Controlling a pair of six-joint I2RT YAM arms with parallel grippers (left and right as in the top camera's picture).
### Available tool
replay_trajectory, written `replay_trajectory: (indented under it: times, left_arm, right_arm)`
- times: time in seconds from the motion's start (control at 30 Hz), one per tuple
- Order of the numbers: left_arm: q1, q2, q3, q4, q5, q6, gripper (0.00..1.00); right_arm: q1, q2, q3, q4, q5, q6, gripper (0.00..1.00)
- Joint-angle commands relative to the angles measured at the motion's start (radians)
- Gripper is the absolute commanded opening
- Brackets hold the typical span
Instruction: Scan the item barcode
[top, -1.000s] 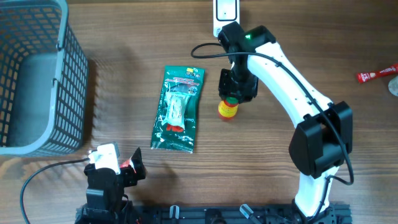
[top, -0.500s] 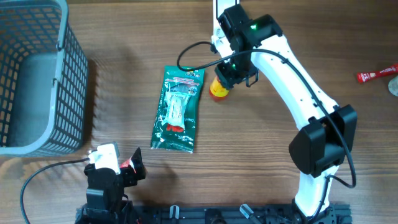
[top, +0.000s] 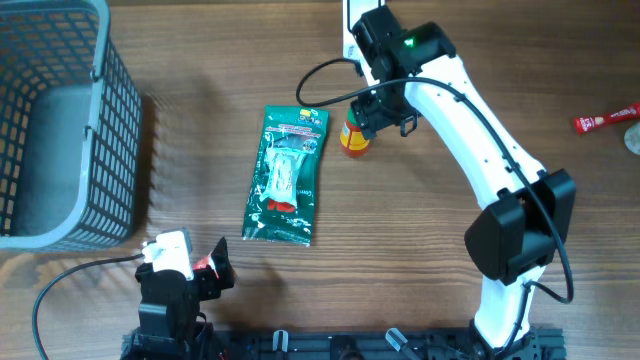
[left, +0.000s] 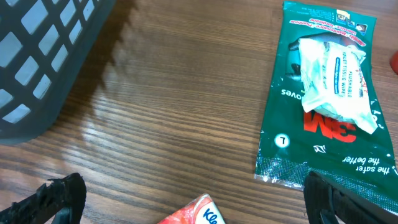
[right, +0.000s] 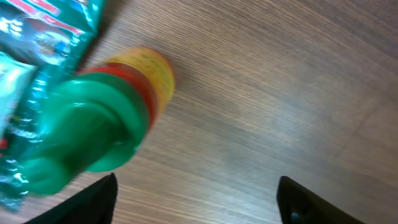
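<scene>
A small yellow bottle (top: 354, 137) with a green cap and a red ring is on the table beside the top right corner of the green wipes packet (top: 287, 175). My right gripper (top: 373, 121) hovers just right of it, open. In the right wrist view the bottle (right: 106, 118) lies left of and beyond my open right gripper (right: 199, 199), with only bare wood between the fingers. My left gripper (left: 196, 202) is open near the table's front edge, over the corner of a red tissue pack (left: 199, 214). The green packet (left: 323, 93) lies ahead of it.
A grey mesh basket (top: 60, 130) fills the back left corner. A white device (top: 362, 15) stands at the back edge behind the right arm. A red tube (top: 603, 118) lies at the far right. The right arm's black cable loops over the wipes packet's top.
The right gripper carried the bottle back and left to the packet's top corner. It then opened wide and let the bottle go. The left arm has not moved.
</scene>
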Motion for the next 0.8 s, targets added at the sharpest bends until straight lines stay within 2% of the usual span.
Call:
replay_trajectory:
  times: [0.0,0.2,0.27,0.33,0.4,0.67,0.77]
  left_arm:
    - [0.007,-0.003,-0.002,0.001,0.009,-0.005,1.00]
    - [0.007,-0.003,-0.002,0.001,0.009,-0.005,1.00]
    - [0.007,-0.003,-0.002,0.001,0.009,-0.005,1.00]
    - [0.007,-0.003,-0.002,0.001,0.009,-0.005,1.00]
    - [0.007,-0.003,-0.002,0.001,0.009,-0.005,1.00]
    - [0.007,-0.003,-0.002,0.001,0.009,-0.005,1.00]
    - [0.007,-0.003,-0.002,0.001,0.009,-0.005,1.00]
  right_arm:
    - [0.001,-0.058,0.079,-0.018,-0.107,0.094,0.85]
    - [0.001,-0.142,0.097,-0.019,-0.250,0.148,0.86]
    - [0.001,-0.160,0.097,-0.003,-0.254,0.286,0.93]
    - [0.001,-0.161,0.097,0.009,-0.252,0.498,0.97]
    - [0.002,-0.142,0.095,0.011,-0.247,0.697,0.96]
    - [0.000,0.014,0.095,0.029,-0.282,1.062,0.96]
    - [-0.003,0.047,0.095,0.031,-0.308,1.262,0.97]
